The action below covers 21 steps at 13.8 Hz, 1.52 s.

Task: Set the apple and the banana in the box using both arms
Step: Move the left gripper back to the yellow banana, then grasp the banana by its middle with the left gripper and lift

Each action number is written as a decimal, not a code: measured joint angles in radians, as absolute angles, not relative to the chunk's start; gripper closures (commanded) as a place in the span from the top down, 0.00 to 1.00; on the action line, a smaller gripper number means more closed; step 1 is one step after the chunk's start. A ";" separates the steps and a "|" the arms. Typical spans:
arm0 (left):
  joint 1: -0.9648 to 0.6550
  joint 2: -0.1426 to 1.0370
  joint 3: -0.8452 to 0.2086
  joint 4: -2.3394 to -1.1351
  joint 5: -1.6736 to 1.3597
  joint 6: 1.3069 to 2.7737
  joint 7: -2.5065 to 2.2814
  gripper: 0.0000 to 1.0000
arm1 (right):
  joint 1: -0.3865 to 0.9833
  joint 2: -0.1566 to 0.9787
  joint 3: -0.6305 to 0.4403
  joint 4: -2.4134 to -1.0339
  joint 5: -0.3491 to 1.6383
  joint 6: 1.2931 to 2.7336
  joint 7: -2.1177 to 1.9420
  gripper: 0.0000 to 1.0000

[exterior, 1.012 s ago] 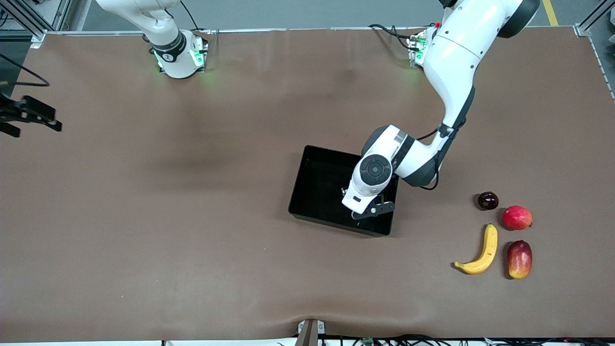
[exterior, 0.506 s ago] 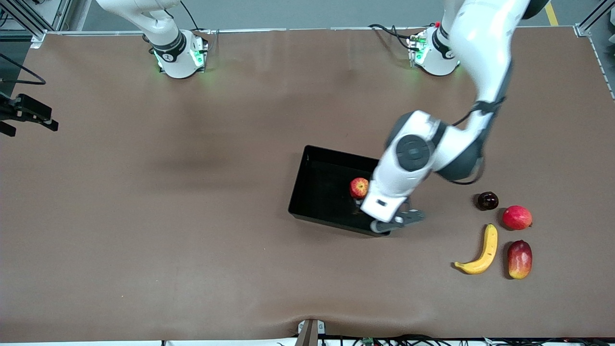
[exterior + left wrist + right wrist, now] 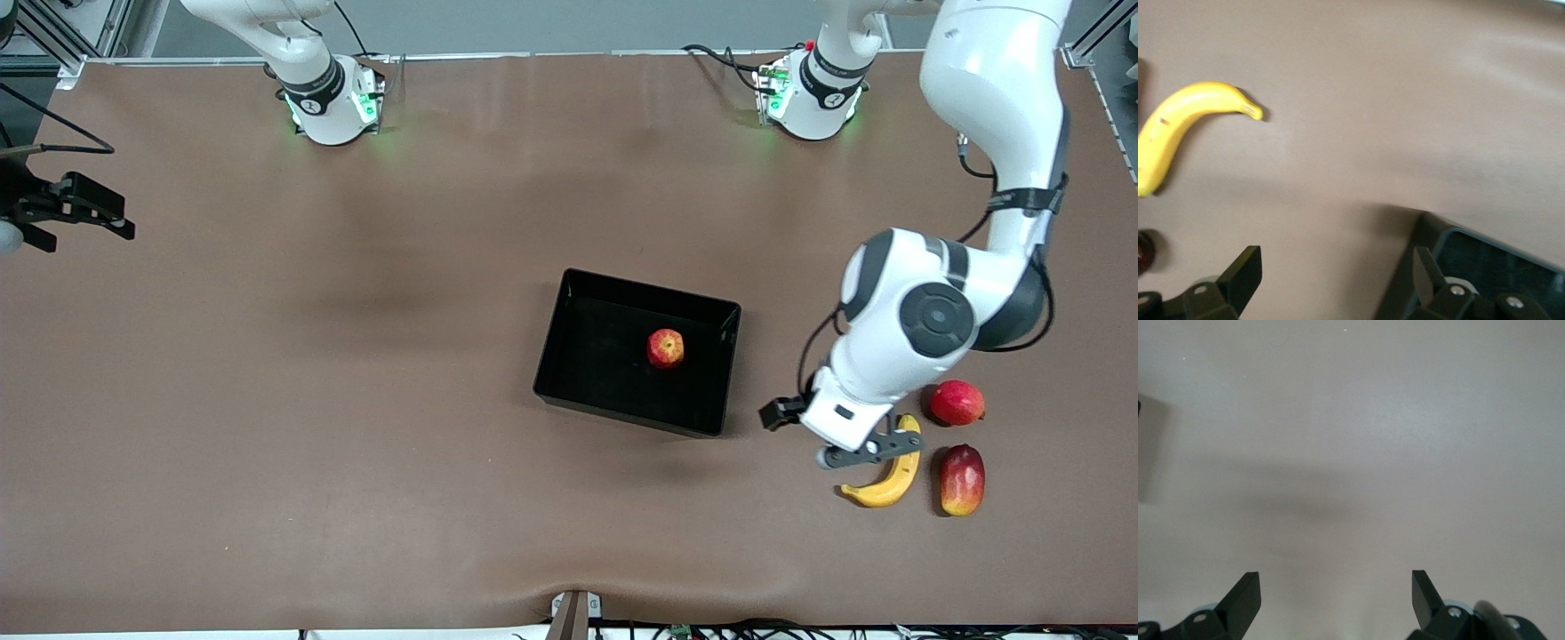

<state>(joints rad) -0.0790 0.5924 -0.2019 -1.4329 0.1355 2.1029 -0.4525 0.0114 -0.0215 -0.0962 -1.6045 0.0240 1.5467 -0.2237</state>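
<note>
Two claws stand spread and empty; the left gripper (image 3: 840, 436) hangs over bare table between the box (image 3: 569, 307) and the banana (image 3: 892, 485), with one fingertip over the banana's upper end in the front view; its wrist view shows both fingers (image 3: 1245, 270) apart with nothing between them, the banana (image 3: 1178, 130) lying clear of them on the mat and a corner of the box wall (image 3: 1431, 230) just beside one finger; the apple (image 3: 666, 348) sits inside the box, toward the wall nearest this claw, apart from every wall; a pinkish-red fruit (image 3: 957, 402) and a mango (image 3: 962, 480) lie just beside the banana toward the left arm's end of the table, so open mat lies mainly on the box side of the banana; the right gripper (image 3: 76, 209) waits over the table's edge at the right arm's end, fingers (image 3: 1245, 597) wide, with only plain table (image 3: 1351, 453) below it and much open mat between it and the box.
</note>
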 measured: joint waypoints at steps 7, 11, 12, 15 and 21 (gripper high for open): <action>0.060 0.700 -0.201 -1.443 0.325 2.232 -0.208 1.00 | -0.016 -0.022 -0.096 -1.605 0.023 1.548 -0.224 1.00; 0.104 0.780 -0.200 -1.444 0.337 2.336 -0.070 1.00 | -0.016 -0.020 -0.096 -1.605 0.023 1.551 -0.224 1.00; 0.112 0.799 -0.199 -1.444 0.341 2.362 -0.025 1.00 | -0.016 -0.019 -0.095 -1.605 0.023 1.557 -0.224 1.00; 0.131 0.840 -0.181 -1.443 0.347 2.434 0.107 0.89 | -0.017 -0.017 -0.095 -1.605 0.023 1.563 -0.224 1.00; 0.143 0.861 -0.169 -1.440 0.379 2.471 0.183 0.75 | -0.018 -0.013 -0.095 -1.605 0.023 1.572 -0.224 1.00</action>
